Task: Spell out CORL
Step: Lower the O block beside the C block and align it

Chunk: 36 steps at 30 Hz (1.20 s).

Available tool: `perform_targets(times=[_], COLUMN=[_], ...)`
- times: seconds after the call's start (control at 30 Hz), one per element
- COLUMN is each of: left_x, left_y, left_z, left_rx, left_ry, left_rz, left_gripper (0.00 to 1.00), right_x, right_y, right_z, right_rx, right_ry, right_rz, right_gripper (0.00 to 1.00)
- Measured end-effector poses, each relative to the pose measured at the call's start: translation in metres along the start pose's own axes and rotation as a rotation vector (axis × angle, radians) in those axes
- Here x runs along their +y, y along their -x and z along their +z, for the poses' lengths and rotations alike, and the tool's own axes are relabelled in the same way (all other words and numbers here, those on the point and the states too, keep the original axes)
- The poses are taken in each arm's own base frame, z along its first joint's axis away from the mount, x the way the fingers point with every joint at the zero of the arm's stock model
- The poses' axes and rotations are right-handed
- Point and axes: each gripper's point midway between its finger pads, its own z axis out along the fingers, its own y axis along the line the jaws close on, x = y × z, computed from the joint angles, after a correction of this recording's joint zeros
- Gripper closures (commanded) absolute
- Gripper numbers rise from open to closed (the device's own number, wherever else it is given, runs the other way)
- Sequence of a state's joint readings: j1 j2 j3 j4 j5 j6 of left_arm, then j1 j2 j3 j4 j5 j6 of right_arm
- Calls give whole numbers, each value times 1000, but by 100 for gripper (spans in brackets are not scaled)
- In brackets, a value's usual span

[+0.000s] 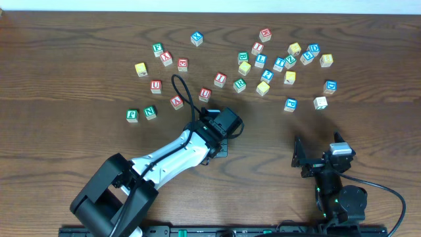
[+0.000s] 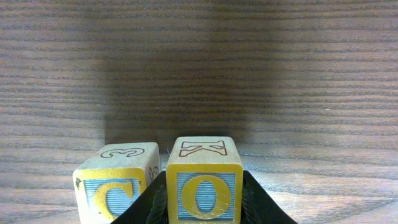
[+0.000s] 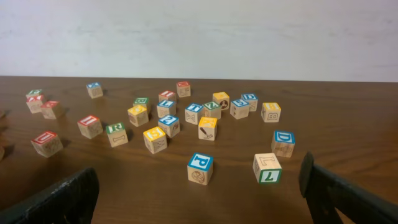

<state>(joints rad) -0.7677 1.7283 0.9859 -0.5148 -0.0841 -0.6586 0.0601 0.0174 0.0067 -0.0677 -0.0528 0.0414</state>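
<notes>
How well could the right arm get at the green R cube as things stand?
Probably yes: the right gripper is open and empty, bare table lies on the near side of the green R cube, and the yellow-topped cube beside it stands apart.

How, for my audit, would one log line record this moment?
left gripper: shut on O cube | C cube: beside it | right gripper: open
</notes>
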Motion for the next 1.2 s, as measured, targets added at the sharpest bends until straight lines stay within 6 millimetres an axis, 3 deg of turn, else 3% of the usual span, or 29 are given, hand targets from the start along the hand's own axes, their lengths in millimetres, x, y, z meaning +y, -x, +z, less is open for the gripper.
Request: perform_targets(times=[0.6,0.67,0.97,1.03,1.2], left_x=[1,1,1,1,1], left_y=[-1,-1,-1,-1,-1], left_z=[4,4,4,4,4], left_rx=[7,7,7,7,7], left_ry=[7,7,7,7,7], left_rz=[1,1,1,1,1], left_gripper=[88,83,83,75,74], right_x=[0,0,0,0,0], right_y=[0,0,0,0,0], right_z=[0,0,0,0,0], right_rx=[0,0,0,0,0], right_ry=[0,0,0,0,0], right_rz=[0,0,0,0,0], right_gripper=[1,1,1,1,1])
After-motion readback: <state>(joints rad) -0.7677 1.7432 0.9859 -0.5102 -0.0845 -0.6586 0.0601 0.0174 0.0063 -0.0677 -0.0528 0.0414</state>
